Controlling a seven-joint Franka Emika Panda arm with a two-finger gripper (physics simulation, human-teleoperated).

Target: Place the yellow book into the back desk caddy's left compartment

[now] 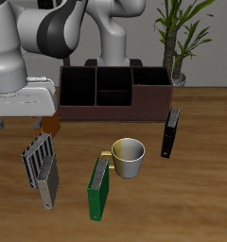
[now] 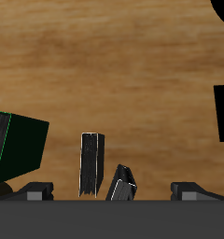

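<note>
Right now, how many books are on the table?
4: a striped book and the yellow book side by side, a green book beside the mug, a black book farther back. The arm may hide more.

One camera looks down from high at the front onto the brown wood-grain table (image 1: 205,189), facing the white robot arm and the wide dark-brown wooden caddy (image 1: 115,95) behind it. The other rides on the gripper (image 2: 112,191), looking almost straight down from closer range, its two dark fingertips edging the frame. Both views share the striped black-and-white book (image 2: 91,164) and the dark green book (image 2: 19,145) off to the side of the gripper
</note>
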